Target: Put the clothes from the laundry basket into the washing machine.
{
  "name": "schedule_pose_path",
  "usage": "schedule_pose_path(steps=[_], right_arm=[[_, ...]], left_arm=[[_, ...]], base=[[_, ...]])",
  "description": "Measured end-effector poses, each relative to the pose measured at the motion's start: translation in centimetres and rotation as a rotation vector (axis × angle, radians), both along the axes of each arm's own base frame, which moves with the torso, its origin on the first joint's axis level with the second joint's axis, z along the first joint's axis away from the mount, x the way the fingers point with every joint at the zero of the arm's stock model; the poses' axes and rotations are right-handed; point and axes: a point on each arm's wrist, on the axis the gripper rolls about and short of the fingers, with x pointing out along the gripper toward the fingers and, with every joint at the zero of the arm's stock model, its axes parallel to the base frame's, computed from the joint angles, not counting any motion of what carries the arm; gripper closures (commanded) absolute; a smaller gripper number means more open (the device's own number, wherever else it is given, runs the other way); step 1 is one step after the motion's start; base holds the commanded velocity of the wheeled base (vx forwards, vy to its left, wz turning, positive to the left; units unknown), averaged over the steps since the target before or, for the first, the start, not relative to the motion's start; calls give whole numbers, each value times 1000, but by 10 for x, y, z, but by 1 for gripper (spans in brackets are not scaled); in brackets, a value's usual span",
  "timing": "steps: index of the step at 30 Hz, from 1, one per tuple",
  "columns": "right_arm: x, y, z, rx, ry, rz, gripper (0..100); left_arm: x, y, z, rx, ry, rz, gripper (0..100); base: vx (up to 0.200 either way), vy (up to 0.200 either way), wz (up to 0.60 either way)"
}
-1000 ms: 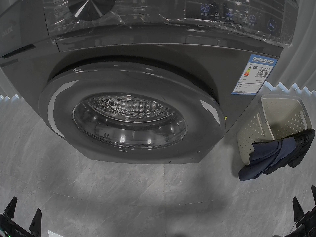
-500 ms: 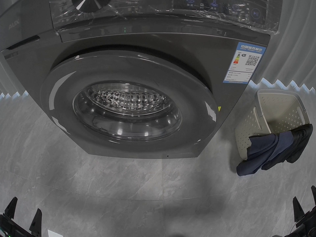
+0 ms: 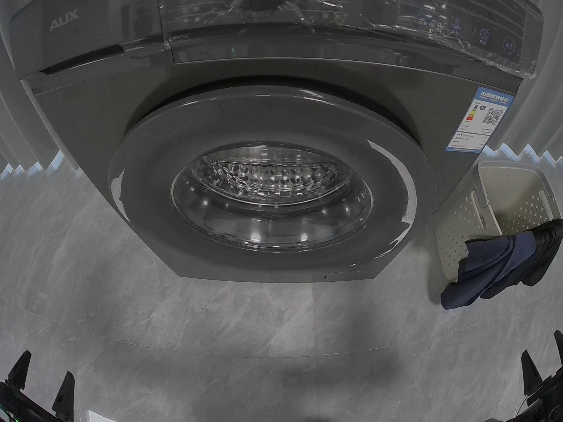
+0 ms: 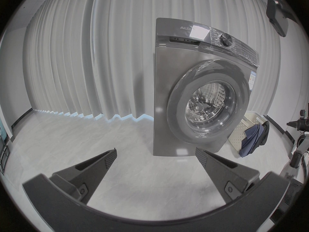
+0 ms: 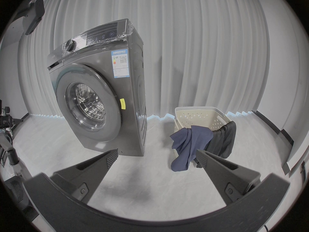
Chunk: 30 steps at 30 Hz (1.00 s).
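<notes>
Both the left gripper and right gripper sit low, fingers spread, empty, facing the shut washing machine. Left wrist view: clothes lie far ahead, right of the machine. Right wrist view: they drape over the laundry basket rim, nearer ahead, probably for easy grabbing; a label fronts the machine.

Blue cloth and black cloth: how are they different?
The blue cloth hangs lower; the black cloth ends higher. The blue cloth is nearer the washer; the black cloth is farther. Both drape over the basket rim.
</notes>
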Motion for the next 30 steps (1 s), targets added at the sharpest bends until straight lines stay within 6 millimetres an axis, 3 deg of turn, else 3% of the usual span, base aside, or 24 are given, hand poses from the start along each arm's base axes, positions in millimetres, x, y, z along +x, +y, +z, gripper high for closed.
schedule_pose_path(steps=[9,15,24,30], right_arm=[[0,0,0,0,0,1,0],[0,0,0,0,0,1,0],[0,0,0,0,0,0,0],[0,0,0,0,0,1,0]], left_arm=[[0,0,0,1,0,1,0],[0,0,0,1,0,1,0],[0,0,0,1,0,1,0],[0,0,0,1,0,1,0]], base=[[0,0,0],[200,0,0],[0,0,0],[0,200,0]])
